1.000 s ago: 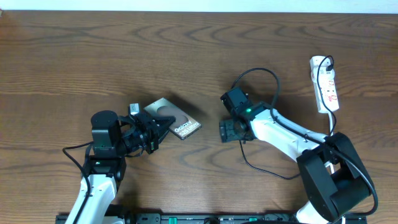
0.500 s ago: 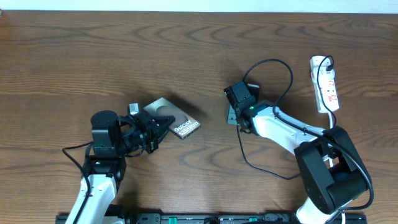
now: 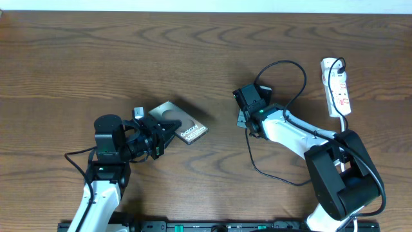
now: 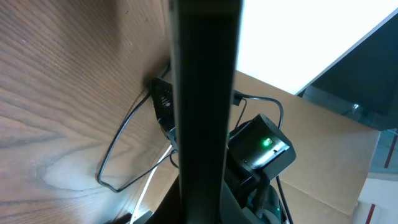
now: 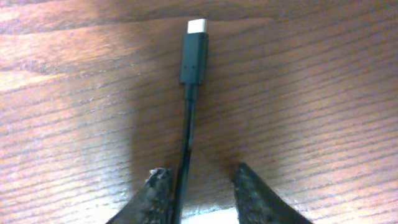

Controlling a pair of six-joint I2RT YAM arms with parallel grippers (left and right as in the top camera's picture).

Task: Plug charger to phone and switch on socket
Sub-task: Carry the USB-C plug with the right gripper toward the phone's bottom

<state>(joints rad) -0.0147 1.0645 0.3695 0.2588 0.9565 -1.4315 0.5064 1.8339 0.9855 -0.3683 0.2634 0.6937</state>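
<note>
1. Dark wood-grain table [image 3: 96, 58]; a white wall strip [image 3: 193, 5] runs along 12 o'clock.
2. Grey-brown phone [image 3: 183, 124] lies at 9 o'clock from centre, its long side pinched by the left gripper [image 3: 156, 138]. The white socket [image 3: 337, 87] is at 2 o'clock.
3. Only the right wrist view shows the charger [image 5: 194, 53] tip, pointing to 12 o'clock. The right gripper [image 5: 202, 177] jaws stand slightly spread astride its cable.

A brown wooden table [image 3: 96, 58] is streaked with darker grain. A thin black charger cable [image 5: 193, 59] is tipped in silver. A glossy grey-brown phone [image 3: 183, 125] is printed with white lettering and a dark oval. A narrow white socket strip [image 3: 337, 87] is dotted with red marks.
</note>
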